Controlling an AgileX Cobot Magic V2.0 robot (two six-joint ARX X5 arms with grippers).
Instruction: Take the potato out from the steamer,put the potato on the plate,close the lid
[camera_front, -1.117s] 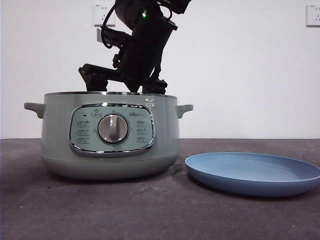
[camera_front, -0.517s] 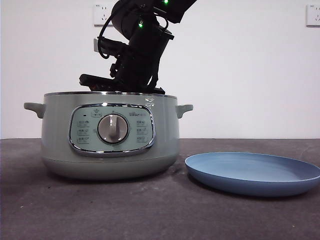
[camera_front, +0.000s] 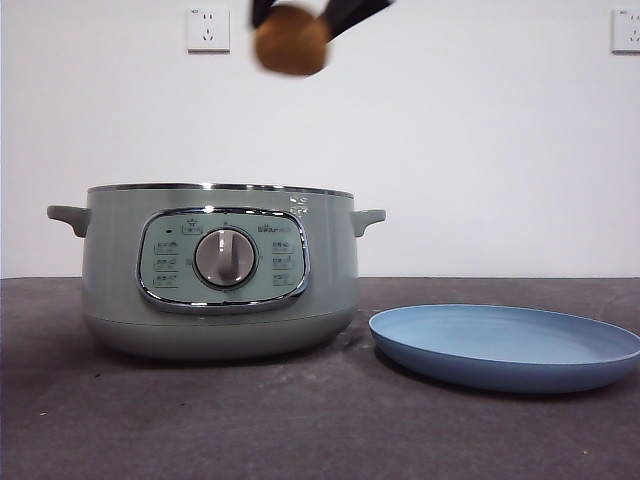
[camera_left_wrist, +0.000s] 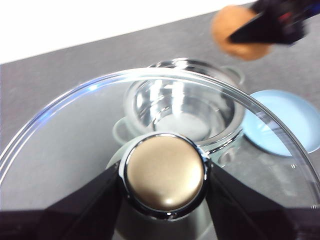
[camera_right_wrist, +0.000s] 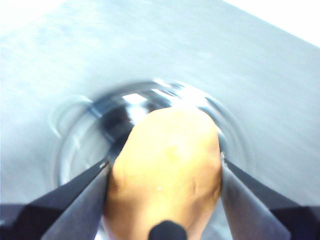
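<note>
Now the right gripper (camera_right_wrist: 165, 172) is pinching the potato (camera_right_wrist: 167, 165), one black jaw pressing on each flank of it, and is holding it high in the air. From the front, the potato (camera_front: 291, 40) is hanging blurred at the upper edge, with only the dark tips of the right gripper (camera_front: 305, 15) showing above it, well clear of everything else. Directly below this pincer the steamer (camera_front: 220, 270) is sitting uncovered on the dark table (camera_front: 300, 420); in the right wrist view its chrome rim (camera_right_wrist: 150, 100) is ringing the potato from beneath, smeared by motion. Below the pincer and off to one side, the plate (camera_front: 505, 345) is lying flat just beside the steamer's base, nothing on it.

Meanwhile the left gripper (camera_left_wrist: 165, 175) is clamping the knob (camera_left_wrist: 165, 172) of the lid (camera_left_wrist: 65, 130), its two jaws closing against the knob's opposite sides. The glass lid is spreading out around this pincer, held aloft well above the table. Beyond and below it, through and past the glass, the steamer (camera_left_wrist: 185, 110) is showing its bare shiny inside, with the plate (camera_left_wrist: 285, 122) just beside it. Farther out from the left pincer, the potato (camera_left_wrist: 237, 32) is floating between the other arm's dark jaws, above the steamer.
</note>
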